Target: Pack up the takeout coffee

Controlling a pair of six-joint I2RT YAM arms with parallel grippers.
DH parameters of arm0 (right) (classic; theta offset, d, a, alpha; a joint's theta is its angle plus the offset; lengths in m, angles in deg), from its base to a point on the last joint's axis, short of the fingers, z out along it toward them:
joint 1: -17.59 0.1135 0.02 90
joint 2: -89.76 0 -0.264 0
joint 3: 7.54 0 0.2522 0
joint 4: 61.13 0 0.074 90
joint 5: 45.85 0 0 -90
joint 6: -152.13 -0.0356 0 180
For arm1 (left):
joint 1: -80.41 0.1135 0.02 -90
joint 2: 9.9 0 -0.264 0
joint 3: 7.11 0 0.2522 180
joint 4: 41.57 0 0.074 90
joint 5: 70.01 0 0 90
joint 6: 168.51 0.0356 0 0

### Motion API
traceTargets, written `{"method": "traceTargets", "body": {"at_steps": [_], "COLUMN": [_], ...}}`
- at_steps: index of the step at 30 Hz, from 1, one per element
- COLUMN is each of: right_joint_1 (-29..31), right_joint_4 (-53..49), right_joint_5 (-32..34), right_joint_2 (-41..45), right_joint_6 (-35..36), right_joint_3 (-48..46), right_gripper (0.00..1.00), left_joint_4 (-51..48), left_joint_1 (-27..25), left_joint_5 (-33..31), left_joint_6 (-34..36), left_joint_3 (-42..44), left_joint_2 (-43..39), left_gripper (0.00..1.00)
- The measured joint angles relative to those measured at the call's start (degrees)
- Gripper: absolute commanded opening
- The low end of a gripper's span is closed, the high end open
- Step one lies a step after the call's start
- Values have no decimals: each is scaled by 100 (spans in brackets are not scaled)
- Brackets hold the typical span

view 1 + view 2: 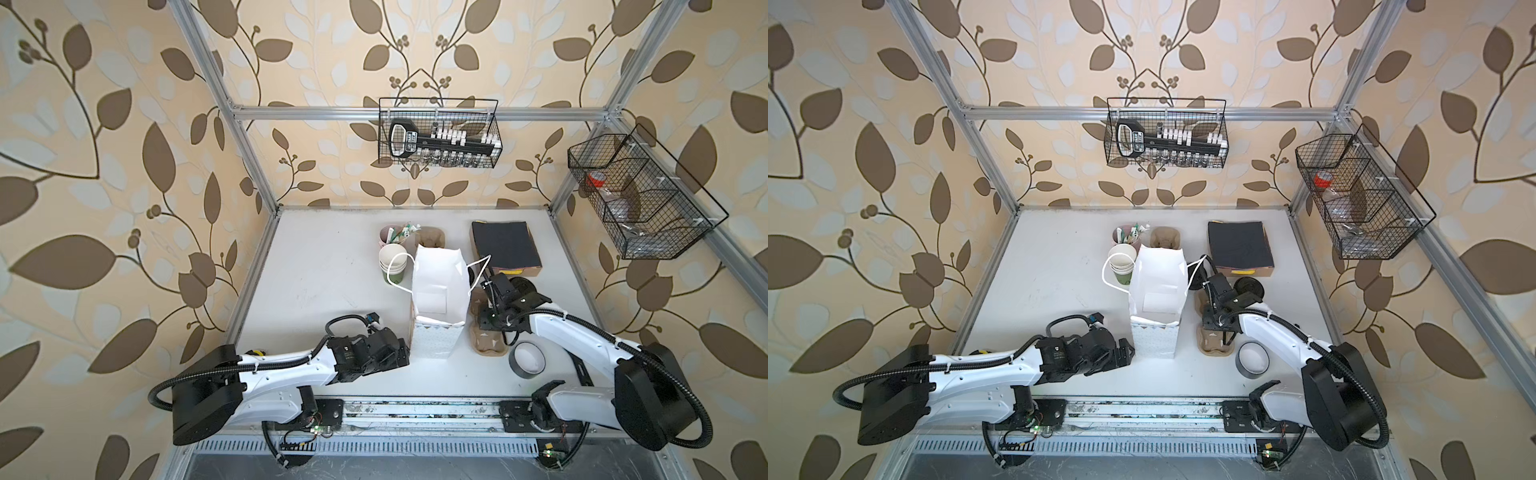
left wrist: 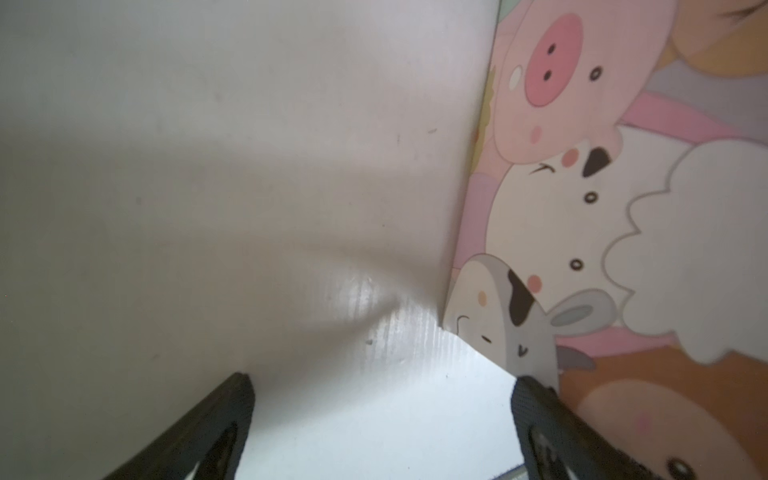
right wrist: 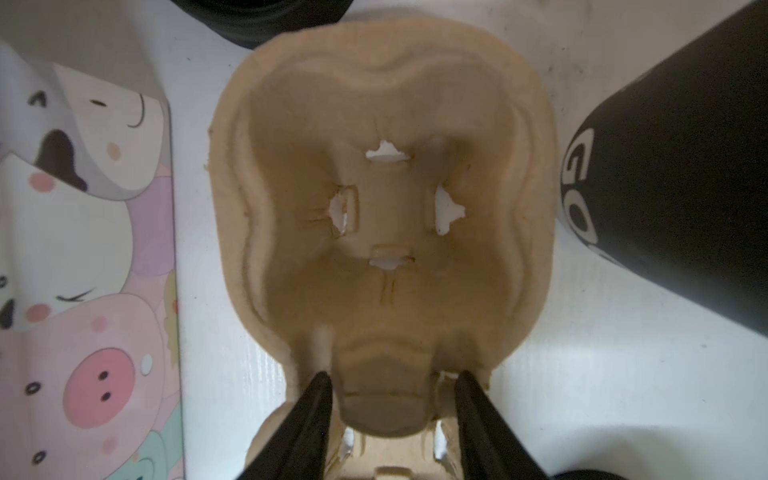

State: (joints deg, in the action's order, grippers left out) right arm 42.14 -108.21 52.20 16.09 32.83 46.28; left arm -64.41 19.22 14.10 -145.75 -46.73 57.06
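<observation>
Table [image 1: 316, 282], white: a tall paper bag [image 1: 434, 286] stands upright mid-table with its mouth open and cartoon animals printed on its side.

Pulp cup carrier [image 3: 382, 124] lies flat on the table just right of the bag, close to it but apart.

Takeout coffee [image 3: 665, 166], dark cup with pale lettering: stands on the table beside the carrier, on the side away from the bag. In both top views its black lid [image 1: 523, 286] shows just past the right wrist. It is outside both bag and carrier.

Right gripper [image 3: 394, 386]: about half open, pointing down, one finger on each side of the carrier's centre ridge but not yet closed on it.

Left gripper [image 2: 384, 415]: spread fully wide and low over the table, holding nothing. One finger [image 2: 540, 415] sits right against the bag's printed side
</observation>
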Motion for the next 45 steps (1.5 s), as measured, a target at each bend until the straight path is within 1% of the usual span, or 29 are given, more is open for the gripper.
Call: {"method": "traceTargets", "body": {"at_steps": [8,13,15,18,22,26,28,33,40,45], "right_joint_1": [0,0,0,0,0,0,2,20,133,197], "right_joint_4": [50,59,63,66,101,146,153,146,-61,-354], "right_joint_5": [-13,-13,-13,-13,-11,-13,-13,-11,33,85], "right_joint_2": [0,0,0,0,-17,-57,-61,-61,24,448], "right_joint_6": [0,0,0,4,20,17,24,15,-17,-92], "right_joint_3": [-20,-26,-28,-28,-28,-28,-28,-13,72,136], "right_gripper": [49,48,48,45,42,38,37,30,27,27], "left_joint_4": [901,857,514,-116,-1191,-2122,-2496,-3279,-4142,-4715], "left_joint_1": [0,0,0,0,4,13,13,15,13,15], "left_joint_5": [232,260,208,-55,-610,-1130,-1327,-1733,-2218,-2647], "left_joint_6": [-83,-90,-81,-22,212,494,614,874,1193,1473], "left_joint_3": [-39,-48,-46,-50,-238,-649,-831,-1143,-1683,-2337], "left_joint_2": [439,391,149,-579,-1818,-2557,-2743,-2973,-3154,-3259], "left_gripper": [99,99,99,99,99,99,99,99,99,99]}}
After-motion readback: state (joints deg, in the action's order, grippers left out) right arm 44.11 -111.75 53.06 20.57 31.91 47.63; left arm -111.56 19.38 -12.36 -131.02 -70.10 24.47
